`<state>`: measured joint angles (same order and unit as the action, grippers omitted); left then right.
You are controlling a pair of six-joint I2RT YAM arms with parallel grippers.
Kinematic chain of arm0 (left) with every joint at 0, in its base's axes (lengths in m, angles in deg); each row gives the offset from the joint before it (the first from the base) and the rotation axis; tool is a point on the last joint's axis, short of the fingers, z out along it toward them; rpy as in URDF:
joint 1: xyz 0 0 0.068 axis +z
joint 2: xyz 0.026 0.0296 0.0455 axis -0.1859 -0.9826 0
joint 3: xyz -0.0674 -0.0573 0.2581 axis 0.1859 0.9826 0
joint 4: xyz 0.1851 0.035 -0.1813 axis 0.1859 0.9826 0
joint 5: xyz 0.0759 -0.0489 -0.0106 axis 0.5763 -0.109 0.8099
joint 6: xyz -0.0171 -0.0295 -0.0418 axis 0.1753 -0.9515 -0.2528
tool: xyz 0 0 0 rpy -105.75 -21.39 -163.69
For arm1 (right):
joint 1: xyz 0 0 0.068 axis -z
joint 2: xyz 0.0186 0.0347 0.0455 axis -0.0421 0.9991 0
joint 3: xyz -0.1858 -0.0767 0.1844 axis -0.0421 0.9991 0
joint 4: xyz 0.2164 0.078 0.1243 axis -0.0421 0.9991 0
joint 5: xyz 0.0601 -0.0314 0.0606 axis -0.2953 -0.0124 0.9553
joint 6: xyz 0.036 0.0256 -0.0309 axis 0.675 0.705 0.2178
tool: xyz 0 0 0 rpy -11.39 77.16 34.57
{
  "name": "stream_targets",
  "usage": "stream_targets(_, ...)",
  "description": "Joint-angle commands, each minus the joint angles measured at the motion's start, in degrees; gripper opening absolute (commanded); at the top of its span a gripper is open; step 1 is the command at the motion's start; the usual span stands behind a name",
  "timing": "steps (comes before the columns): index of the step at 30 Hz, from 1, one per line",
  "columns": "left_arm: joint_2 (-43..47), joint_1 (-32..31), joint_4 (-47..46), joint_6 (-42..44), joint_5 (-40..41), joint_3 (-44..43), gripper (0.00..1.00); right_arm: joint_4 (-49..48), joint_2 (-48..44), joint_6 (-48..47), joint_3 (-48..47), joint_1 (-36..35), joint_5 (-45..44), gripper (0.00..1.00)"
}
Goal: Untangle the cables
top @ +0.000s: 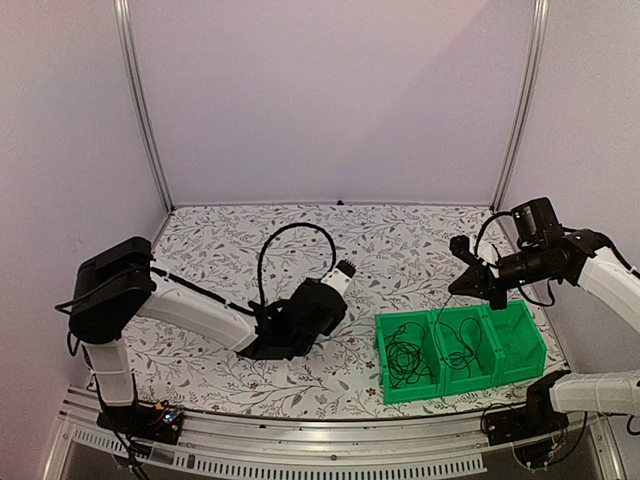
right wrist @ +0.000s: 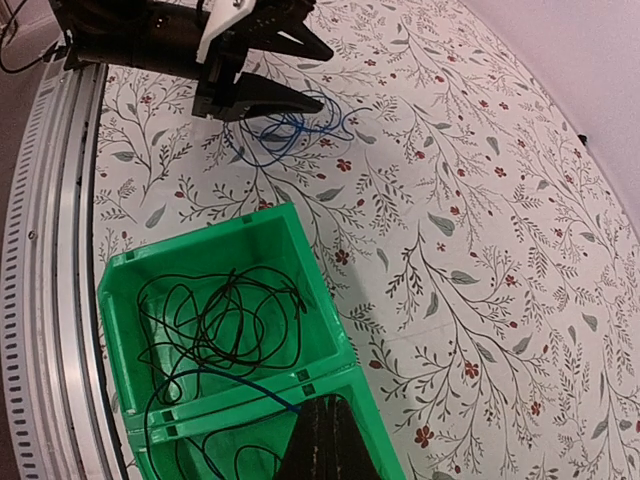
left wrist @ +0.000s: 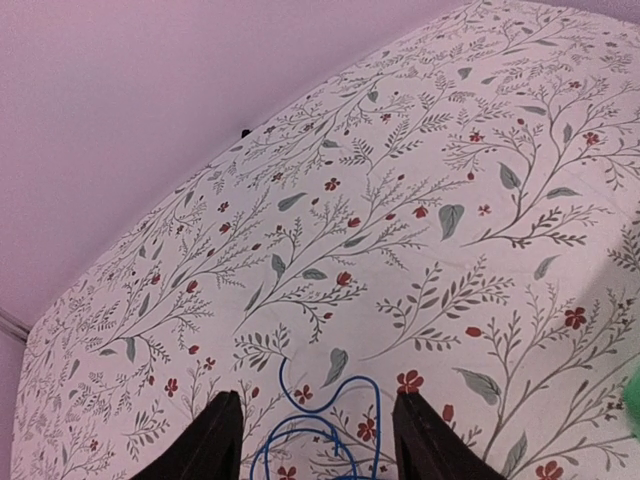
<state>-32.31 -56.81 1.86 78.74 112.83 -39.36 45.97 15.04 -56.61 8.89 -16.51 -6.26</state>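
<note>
- Right wrist view: the right gripper (right wrist: 322, 405) has its fingers pressed together on a thin strand (right wrist: 265, 394), which runs from the fingertips down into the green bins (right wrist: 300, 235). Its colour is hard to tell.
- Black cables (right wrist: 215, 320) lie in a loose tangle in the end compartment. More loops lie in the next compartment, below the right gripper.
- The blue cable (right wrist: 285, 130) lies coiled on the patterned table (right wrist: 480, 200), apart from the bins.
- The left gripper (right wrist: 322, 75) is low over that coil with its fingers half open. In the left wrist view the blue loops lie between the two fingers, not pinched.
- From the top external view, the right gripper is raised above the back of the bins and the strand hangs from it into the middle compartment. The left gripper is just left of the bins.
</note>
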Motion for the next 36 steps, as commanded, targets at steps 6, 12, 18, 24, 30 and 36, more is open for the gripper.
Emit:
stream_targets(6, 0.8, 0.82, -0.42, -0.88, -0.81, 1.02, 0.51, -1.7, -1.64, -7.98, 3.82, 5.02, -10.91, 0.0)
stream_targets(12, 1.55, 0.82, -0.23, -0.97, -0.56, 2.37, 0.51, -4.84, -2.83, -13.33, 9.15, 5.03, -16.74, 0.0)
stream_targets(18, 2.57, 0.91, 0.11, -1.7, -0.44, 3.62, 0.51, -4.63, -2.76, -15.66, 10.39, 4.01, -18.11, 0.0)
stream_targets(24, 2.78, 0.91, 1.27, -3.01, -0.37, 3.67, 0.51, -3.99, -1.95, -15.8, 13.3, -2.7, -19.99, 0.0)
stream_targets(30, 3.83, 0.9, 2.3, -3.79, -0.19, 4.55, 0.51, -4.82, 1.72, -15.52, 14.26, -3.64, -21.62, 0.0)
stream_targets(36, 4.81, 1.19, 5.0, -5.04, -0.4, 5.0, 0.5, -1.17, 3.66, -12.59, 6.45, -3.67, -20.23, 0.15)
